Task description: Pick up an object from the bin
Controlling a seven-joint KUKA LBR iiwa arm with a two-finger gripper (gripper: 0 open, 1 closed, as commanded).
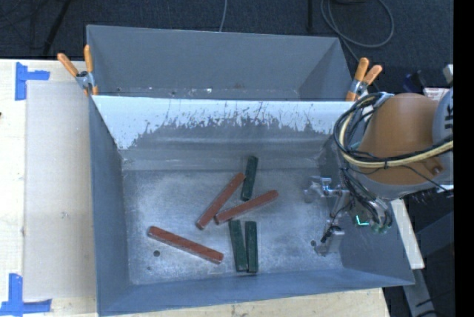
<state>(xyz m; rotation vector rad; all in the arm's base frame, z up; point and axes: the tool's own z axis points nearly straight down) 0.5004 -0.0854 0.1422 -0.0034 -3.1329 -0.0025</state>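
My gripper hangs at the right side of the bin, low over the bare floor near the right wall. Its two fingers stand apart, one fingertip further back and the other nearer the front, with nothing between them. The closest thing is a reddish-brown bar, lying slanted to the gripper's left with its right end a short way off. Two dark green bars lie side by side near the front, left of the gripper.
Another reddish-brown bar crosses diagonally at mid-bin, with a dark green bar at its upper end. A third reddish-brown bar lies at the front left. The arm with its orange cover and cables hangs over the right rim.
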